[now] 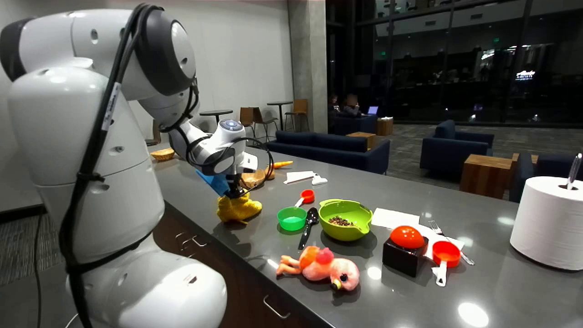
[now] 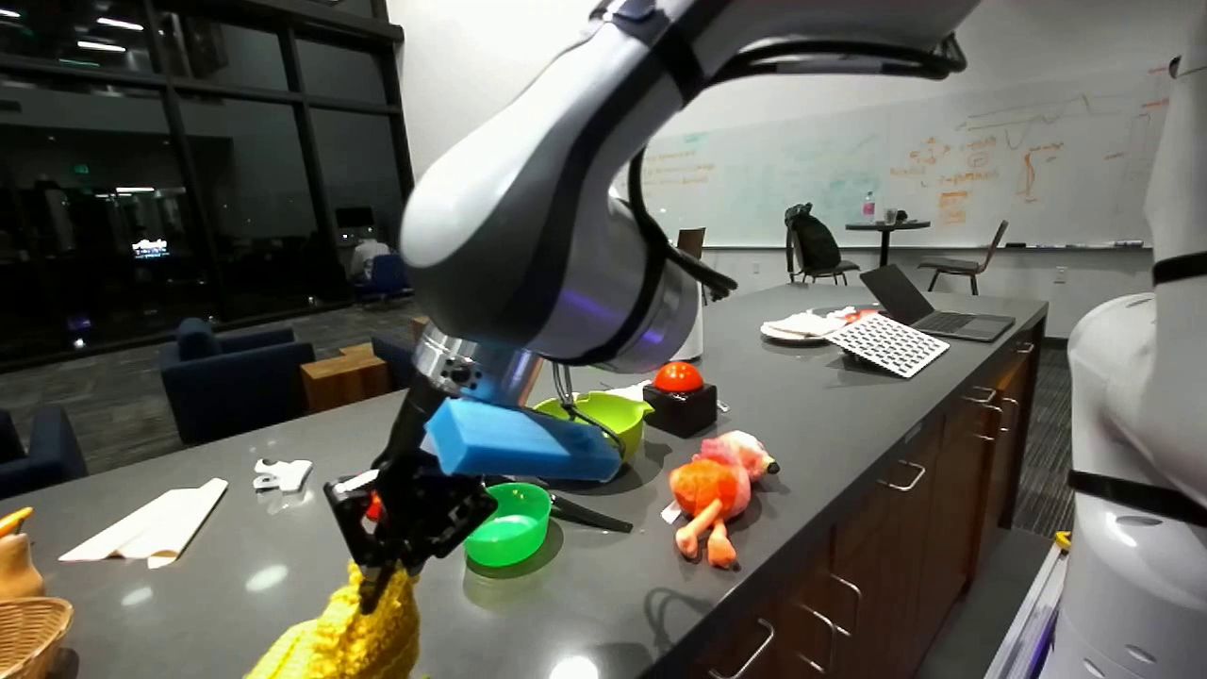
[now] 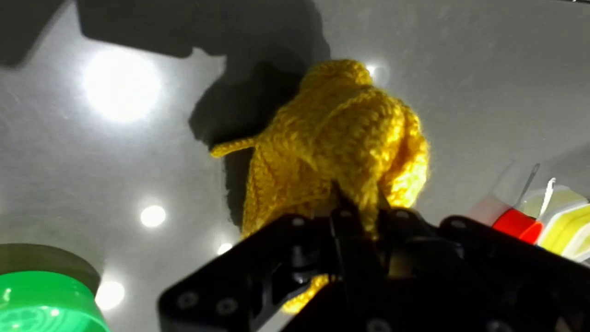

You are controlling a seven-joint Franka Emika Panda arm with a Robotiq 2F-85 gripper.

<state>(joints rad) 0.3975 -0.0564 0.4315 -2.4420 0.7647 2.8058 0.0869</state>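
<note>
A bright-yellow, soft knitted piece (image 1: 238,209) is bunched on or just above the glossy dark-grey counter (image 1: 378,191); I cannot tell whether its underside touches. Measured from the lime-green plastic bowl with a pouring lip (image 1: 344,233), it lies on the left in an exterior view. The black two-fingered gripper (image 3: 362,198) points down into it, its fingers nearly together and pinching a fold of the knit. A blue rectangular block (image 2: 523,448) sits just above the gripper.

Between the knit and the bowl stands a translucent green round cup (image 1: 292,221), and a black long-handled spoon (image 1: 309,225) lies between that cup and the bowl. A small red measuring cup with a white handle (image 1: 308,196) is near the bowl's far left. In front of the bowl lies a pink-and-orange plush flamingo (image 1: 321,265). To the bowl's right stands a black box topped with a shiny red dome (image 1: 406,237); well apart from the bowl on that side, a white paper roll (image 1: 546,223).
</note>
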